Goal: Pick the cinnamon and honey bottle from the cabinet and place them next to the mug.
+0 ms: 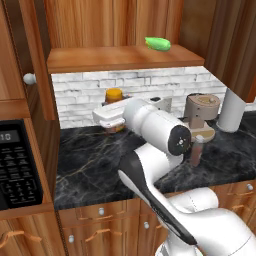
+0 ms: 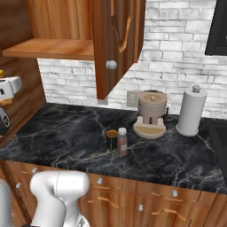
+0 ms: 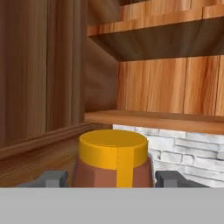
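Honey bottle (image 3: 114,162): right up against the hand cam, yellow cap on top, sitting between the two finger tips, held up off the countertop below the cabinet shelf.
Gripper (image 3: 113,179): clamped on that bottle, one tip on each side.
Cabinet (image 1: 120,57): above the bottle, a green thing (image 1: 158,43) lying on its shelf.
Cinnamon (image 2: 122,142): down on the black countertop (image 2: 80,128), just beside the mug (image 2: 111,139).
Coffee machine (image 2: 151,113): behind the mug, paper towel roll (image 2: 190,111) further right.
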